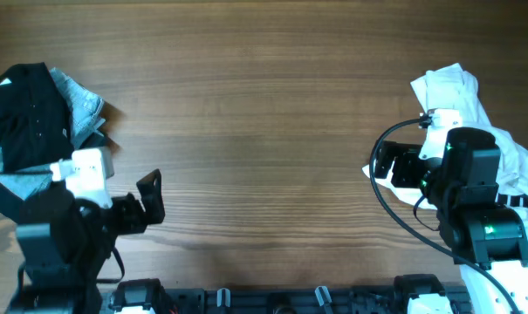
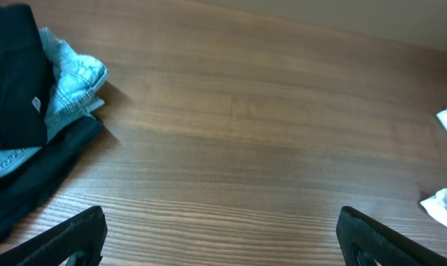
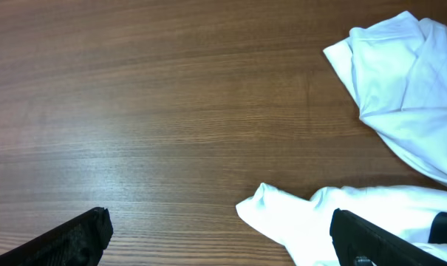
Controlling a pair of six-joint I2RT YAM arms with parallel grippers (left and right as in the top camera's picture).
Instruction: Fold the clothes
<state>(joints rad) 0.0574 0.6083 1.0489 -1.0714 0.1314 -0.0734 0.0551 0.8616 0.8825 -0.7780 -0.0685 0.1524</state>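
The left fingers (image 2: 68,240) and right fingers (image 3: 378,240) are both spread wide, holding nothing. A dark and denim pile (image 1: 24,118) lies at the bench's (image 1: 264,131) left edge; white clothes (image 3: 408,81) lie crumpled at the right

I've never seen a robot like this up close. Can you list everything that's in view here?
table: one, brown wood, fills the view
black garment: one, black, crumpled at the far left
denim garment: one, light blue, under and beside the black garment
white clothes: one heap, count unclear, white, far right, partly under the right arm
left gripper: one, black, open, lower left over bare table
right gripper: one, black, open, at the white clothes' edge
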